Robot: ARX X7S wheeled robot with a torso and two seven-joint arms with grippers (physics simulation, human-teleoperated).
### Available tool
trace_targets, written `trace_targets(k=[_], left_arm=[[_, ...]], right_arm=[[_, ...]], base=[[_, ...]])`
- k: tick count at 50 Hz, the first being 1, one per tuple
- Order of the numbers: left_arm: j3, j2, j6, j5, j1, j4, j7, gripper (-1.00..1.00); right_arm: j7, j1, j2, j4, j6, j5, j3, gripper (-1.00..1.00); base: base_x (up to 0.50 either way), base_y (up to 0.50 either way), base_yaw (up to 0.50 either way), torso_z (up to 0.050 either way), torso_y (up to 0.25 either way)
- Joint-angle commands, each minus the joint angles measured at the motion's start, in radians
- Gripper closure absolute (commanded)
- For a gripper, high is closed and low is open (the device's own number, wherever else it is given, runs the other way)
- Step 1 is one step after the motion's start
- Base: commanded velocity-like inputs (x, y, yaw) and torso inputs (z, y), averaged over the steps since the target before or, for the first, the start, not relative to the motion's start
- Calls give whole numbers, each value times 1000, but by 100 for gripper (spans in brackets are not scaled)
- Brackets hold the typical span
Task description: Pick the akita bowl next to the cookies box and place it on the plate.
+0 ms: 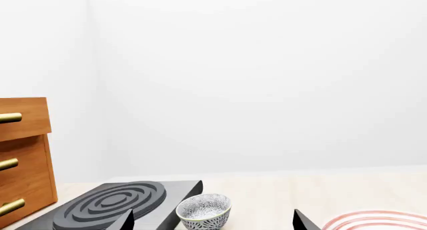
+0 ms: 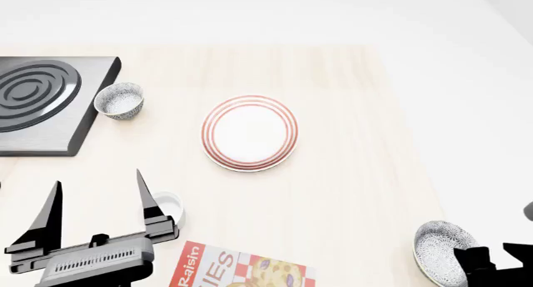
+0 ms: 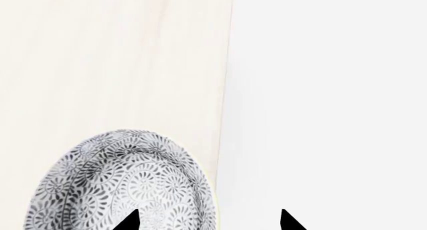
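Nearest you, the right gripper (image 3: 208, 221) hangs over the akita bowl (image 2: 443, 251) at the near right of the tabletop (image 2: 350, 175), close to its right edge. Its fingertips stand apart, one over the bowl's rim, the other beyond it toward the table edge, and nothing is gripped. The main risk, as I judge it: closing off-centre could tip or push the bowl off that near edge, since it sits so close to the drop. A pinch on the curved, patterned wall may also slip.

The cookies box (image 2: 241, 269) lies to the left of this bowl at the near edge, with open tabletop between them. Your left gripper (image 2: 100, 203) is held just left of the box, its two fingers spread wide and empty, pointing away from you, beside a small white cup (image 2: 168, 206). Keep it still so it does not knock the cup.

Farther out, the plate (image 2: 249, 133) rests bare at mid-table. Beyond it on the left, a second bowl (image 2: 120, 100) sits against the stove (image 2: 42, 103); mistaking that one for the target would be the other error
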State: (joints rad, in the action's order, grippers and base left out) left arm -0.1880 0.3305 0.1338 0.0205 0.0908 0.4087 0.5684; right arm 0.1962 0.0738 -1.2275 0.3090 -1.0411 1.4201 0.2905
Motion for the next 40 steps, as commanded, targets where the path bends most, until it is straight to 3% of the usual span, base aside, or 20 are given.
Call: trace_targets(k=[1, 40], left_arm=[[15, -16, 19, 17, 5, -4, -17, -100], [-5, -8, 42, 20, -6, -42, -8, -100]], right_arm=[[-38, -19, 27, -9, 13, -51, -30, -100], [-92, -79, 72, -57, 50, -158, -161, -100]], base=[[0, 0, 0, 0, 0], [0, 0, 0, 0, 0]])
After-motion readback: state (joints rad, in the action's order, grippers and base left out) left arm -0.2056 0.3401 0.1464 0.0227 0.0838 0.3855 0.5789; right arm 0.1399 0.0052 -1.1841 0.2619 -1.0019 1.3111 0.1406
